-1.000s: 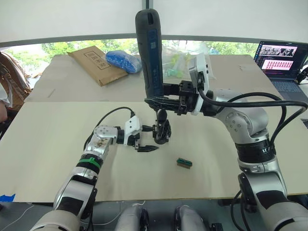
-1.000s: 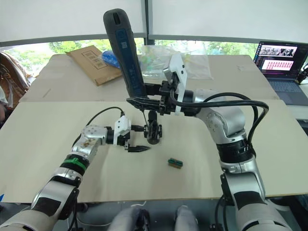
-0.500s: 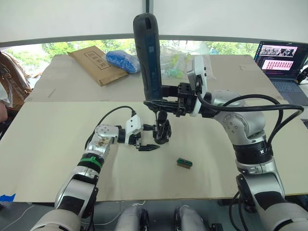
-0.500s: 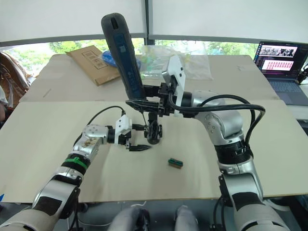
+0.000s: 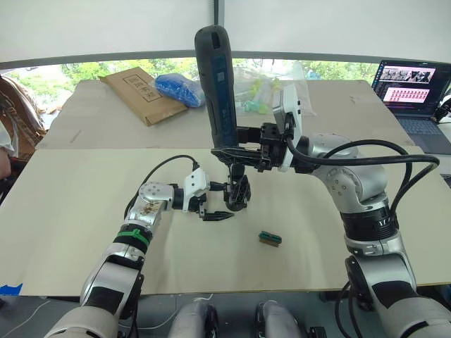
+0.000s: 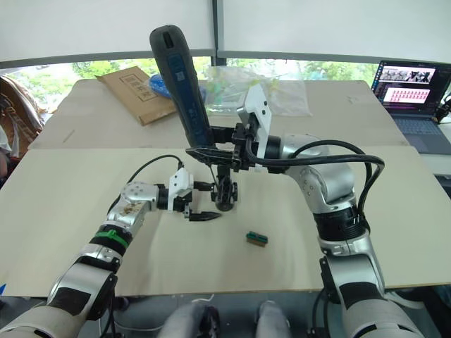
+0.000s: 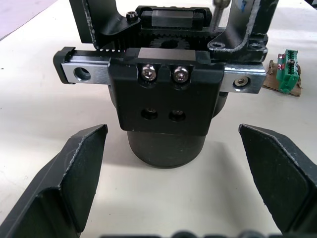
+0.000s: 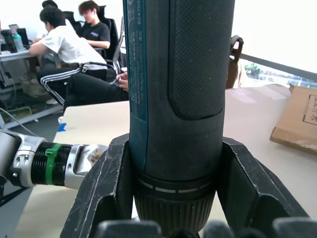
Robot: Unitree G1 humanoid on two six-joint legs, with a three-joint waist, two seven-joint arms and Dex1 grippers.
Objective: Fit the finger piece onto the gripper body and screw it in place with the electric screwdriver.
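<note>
Right gripper (image 5: 236, 149), centre of the head view, is clamped round the electric screwdriver (image 5: 217, 84), which stands near upright w/ its rounded end toward the top of the frame and its bit pointing down onto the gripper body (image 5: 237, 194). That body sits on the table (image 5: 84, 211) just below, centre frame. Left gripper (image 5: 215, 204) lies low just left of the body, jaws spread apart, one each side of its round base and not touching it per the left wrist view. In that view the front block (image 7: 164, 94) of the body carries two screws in its upper row and two empty holes below; the thin metal bit (image 7: 216, 12) comes down at the upper right. Finger piece: can't tell whether it's already seated, since the upright black part is hard to separate from the body. Small green block (image 5: 270, 238) lies apart, lower right of centre. Judgement: mid-screwing, fitting likely done, screws left to drive, tool not yet put down.
</note>
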